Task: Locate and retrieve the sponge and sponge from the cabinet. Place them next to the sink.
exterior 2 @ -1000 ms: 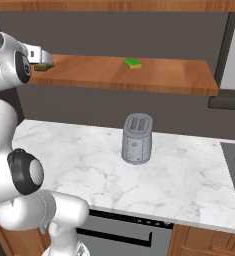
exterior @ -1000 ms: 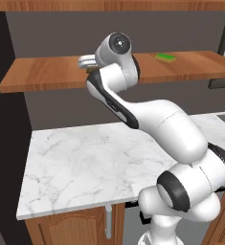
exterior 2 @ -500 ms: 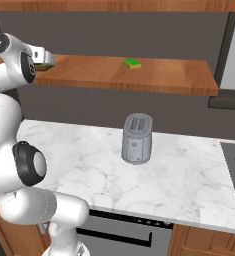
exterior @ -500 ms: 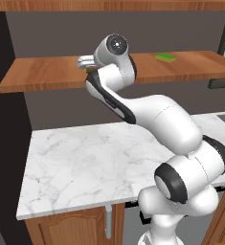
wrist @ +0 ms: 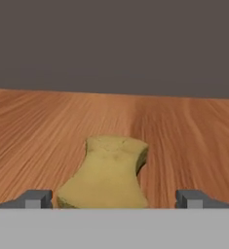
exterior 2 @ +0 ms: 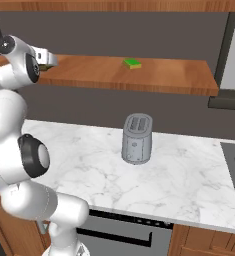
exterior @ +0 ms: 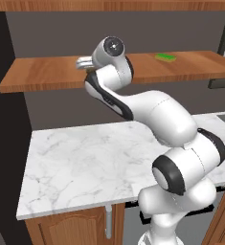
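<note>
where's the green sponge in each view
Left base view: green sponge lies upper right on the wooden shelf, right of the arm.
Right base view: green sponge sits upper centre on the shelf, above the toaster.
Hand view: not in it; an olive-yellow sponge lies there.
Shared landmark: the shelf.

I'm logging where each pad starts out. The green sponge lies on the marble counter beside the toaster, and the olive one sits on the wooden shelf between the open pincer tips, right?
Not quite. The green sponge lies on the wooden shelf, above the toaster, as the right base view shows. The rest holds.
</note>
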